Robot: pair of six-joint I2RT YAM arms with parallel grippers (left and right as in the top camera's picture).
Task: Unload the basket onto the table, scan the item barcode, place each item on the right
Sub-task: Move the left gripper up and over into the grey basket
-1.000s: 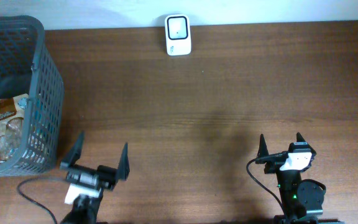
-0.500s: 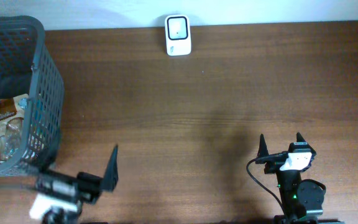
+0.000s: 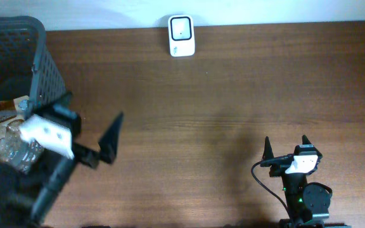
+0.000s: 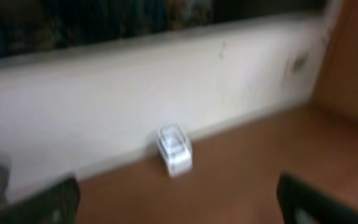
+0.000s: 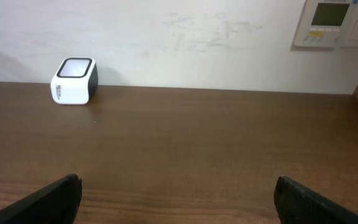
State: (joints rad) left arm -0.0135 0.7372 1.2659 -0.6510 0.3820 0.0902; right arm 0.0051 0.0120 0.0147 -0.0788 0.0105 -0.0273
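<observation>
Beside basket (image 3: 48,66): left end effector (image 3: 87,123) spread | right end effector (image 3: 286,144) spread

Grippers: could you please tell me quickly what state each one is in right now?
Left gripper: open, holding nothing.
Right gripper: open, holding nothing.

A brown wooden table (image 3: 246,82) is seen below a white wall (image 5: 197,37), on which faint scuffs are visible. A grey mesh basket (image 3: 48,73) is set at the table's far left corner. A beige control panel (image 5: 331,22) with a small display is mounted high on the wall at the right.
</observation>
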